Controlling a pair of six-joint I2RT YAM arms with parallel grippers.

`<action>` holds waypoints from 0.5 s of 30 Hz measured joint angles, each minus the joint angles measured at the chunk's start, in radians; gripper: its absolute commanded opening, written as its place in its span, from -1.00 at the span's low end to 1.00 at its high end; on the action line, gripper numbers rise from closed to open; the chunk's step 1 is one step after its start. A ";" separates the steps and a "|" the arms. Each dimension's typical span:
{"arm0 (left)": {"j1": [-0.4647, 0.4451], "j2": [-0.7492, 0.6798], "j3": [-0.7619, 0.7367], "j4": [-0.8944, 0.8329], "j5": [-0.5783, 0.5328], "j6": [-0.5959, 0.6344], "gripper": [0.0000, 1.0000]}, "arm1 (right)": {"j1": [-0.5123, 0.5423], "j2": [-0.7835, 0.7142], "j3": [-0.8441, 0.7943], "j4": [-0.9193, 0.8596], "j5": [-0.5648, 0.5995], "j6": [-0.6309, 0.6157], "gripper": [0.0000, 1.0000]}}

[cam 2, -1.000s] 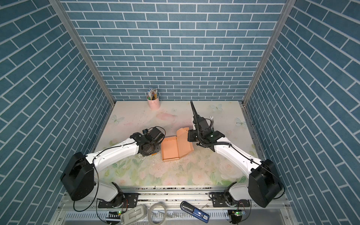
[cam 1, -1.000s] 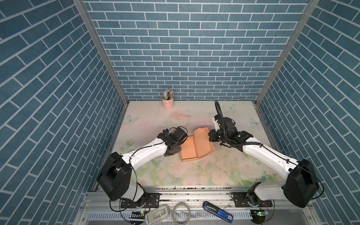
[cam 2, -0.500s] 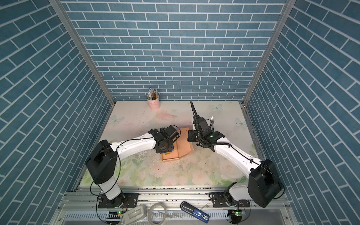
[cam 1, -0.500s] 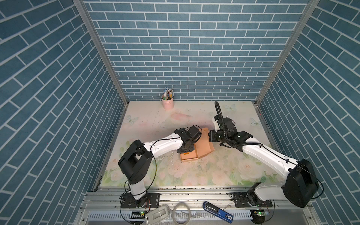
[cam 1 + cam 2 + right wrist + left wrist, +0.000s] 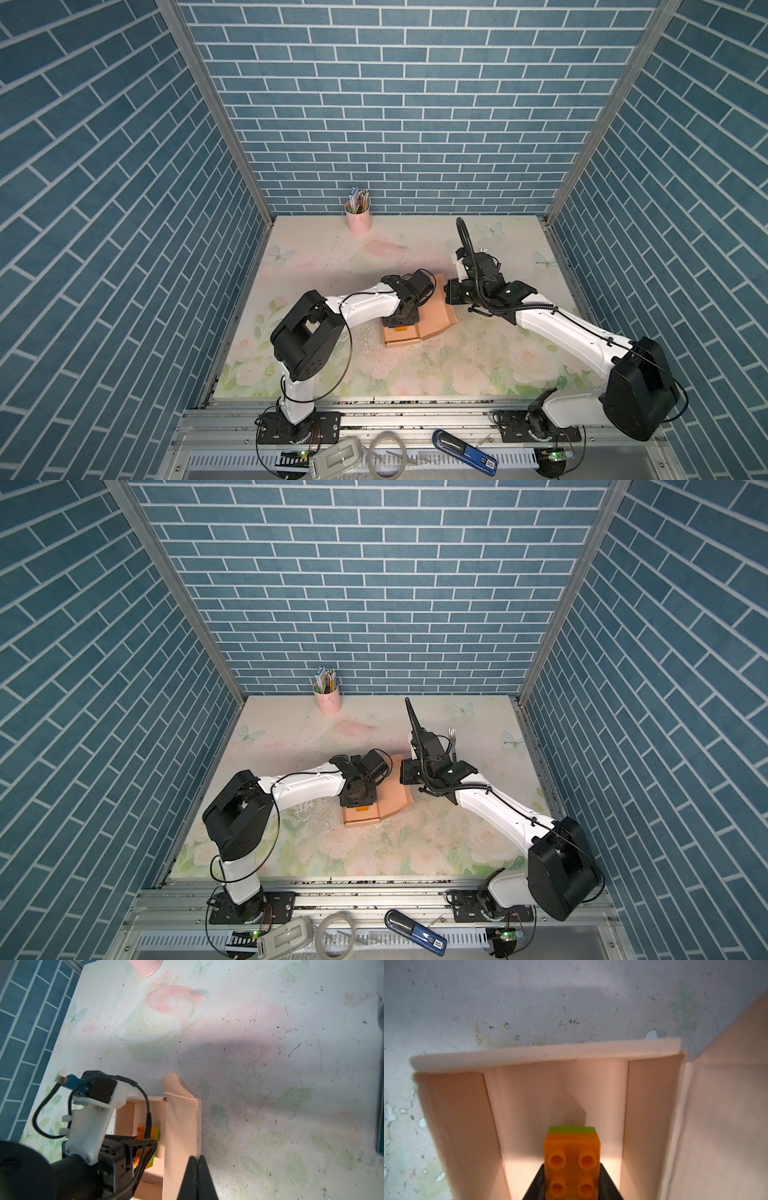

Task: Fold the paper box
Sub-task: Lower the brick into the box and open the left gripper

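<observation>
Paper box (image 5: pixel 432 316) beneath left gripper (image 5: pixel 572 1178) clamping brick (image 5: pixel 572 1147); right gripper (image 5: pixel 196 1167) pinches its lid (image 5: pixel 180 1126).

Pink pen cup (image 5: pixel 358 221) — orange brick (image 5: pixel 572 1147)

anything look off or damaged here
On the paper box, the raised lid's end flap is curled and creased, not flat. The table top is scratched and chipped around it. Nothing looks spilled.

The paper box (image 5: pixel 435 318) is thin peach-orange cardboard, near the middle of the table (image 5: pixel 457 374). Its shallow tray (image 5: pixel 556 1088) lies open upward. The lid panel (image 5: pixel 180 1126) stands tilted up beside it.
</observation>
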 measured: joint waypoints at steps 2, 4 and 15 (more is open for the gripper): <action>0.000 0.000 0.000 -0.001 -0.005 0.006 -0.23 | 0.000 0.000 0.000 0.001 0.000 0.000 -0.95; 0.000 0.000 0.000 0.000 -0.011 0.013 -0.11 | 0.000 0.000 0.000 0.002 0.000 0.000 -0.95; 0.007 -0.046 -0.001 0.009 -0.024 0.070 0.23 | 0.000 0.011 0.000 0.002 0.000 0.000 -0.96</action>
